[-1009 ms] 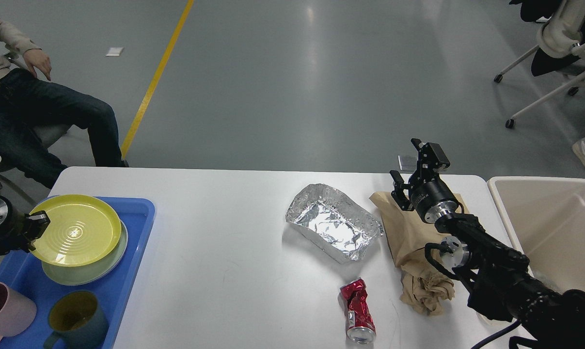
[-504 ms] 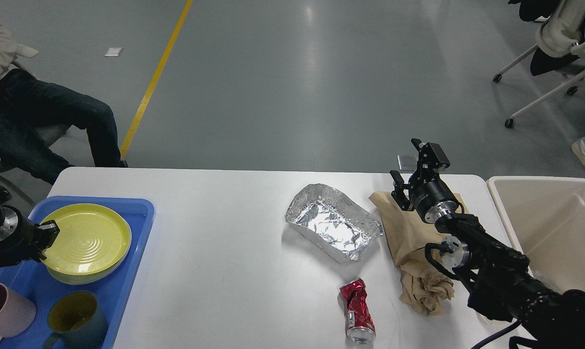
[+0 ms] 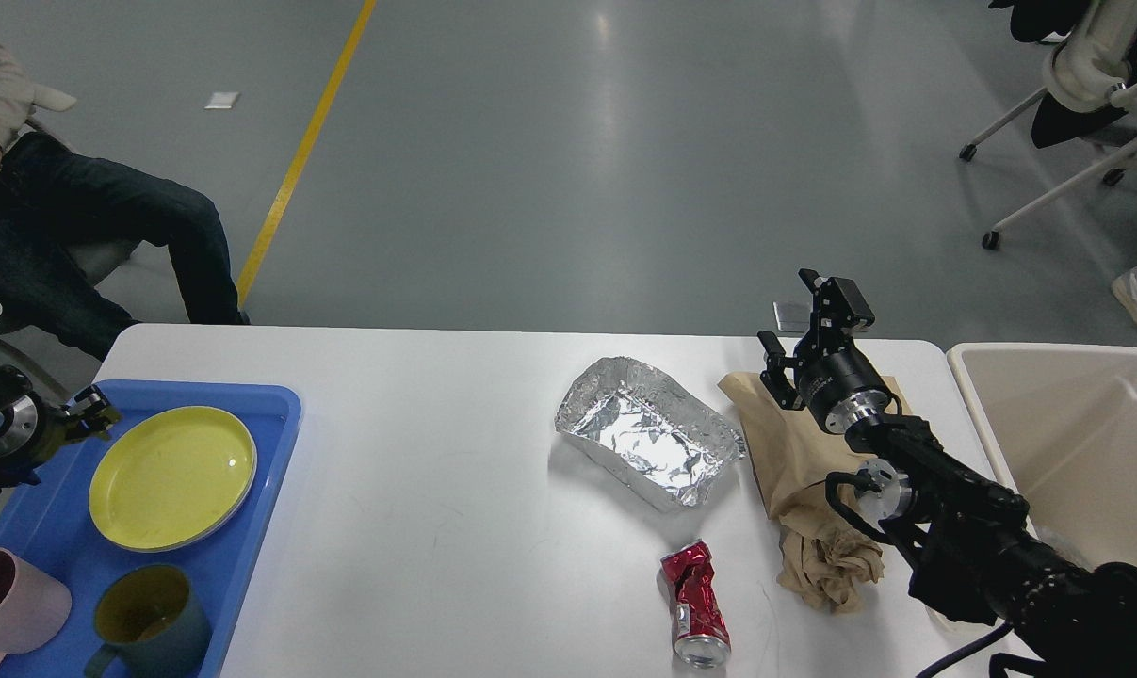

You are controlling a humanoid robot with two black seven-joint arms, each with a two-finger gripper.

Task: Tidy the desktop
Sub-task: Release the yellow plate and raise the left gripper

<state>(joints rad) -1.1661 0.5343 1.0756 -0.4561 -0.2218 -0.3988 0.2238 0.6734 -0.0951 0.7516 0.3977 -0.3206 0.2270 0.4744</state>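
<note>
Nearest you, the crushed red can and crumpled brown paper lie unmoved on the white tabletop. On the blue tray, the yellow plate now sits flat, released; your left pincer has drawn back, fingers apart. Farther off, your right pincer still hovers spread and empty above the paper.

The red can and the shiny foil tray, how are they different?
The crushed red can is small, narrow and lying on its side; the foil tray is wide, silver and sits open side up. The can lies nearer the desktop's front edge, the tray farther back. Both are crumpled metal and lie empty-looking on the white desktop.
</note>
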